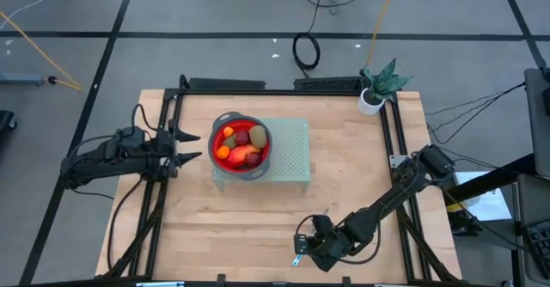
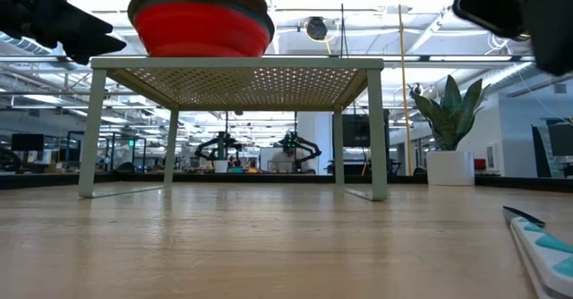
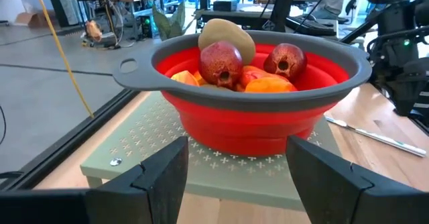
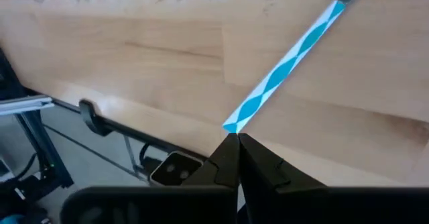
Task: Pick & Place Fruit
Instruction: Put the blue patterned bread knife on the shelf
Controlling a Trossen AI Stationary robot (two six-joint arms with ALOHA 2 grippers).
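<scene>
All fruit: piled inside the red bowl; the fruit shows red, dark red, orange and olive-brown pieces heaped above the rim. None visible loose on the table.
Bowl position: sits on a perforated pale-green stand, raised off the wood.
Left gripper: hovers just beside the bowl's left edge, level with it, fingers spread wide, holding nothing.
Right gripper: low at the near edge of the table, well apart from the bowl; fingers pressed together above the blue-and-white knife handle. They do not pinch the knife.
Progress: judged from the full bowl, either placing is finished or unloading has not begun; no fruit is in transit.
Left to do: unclear from these views alone.
</scene>
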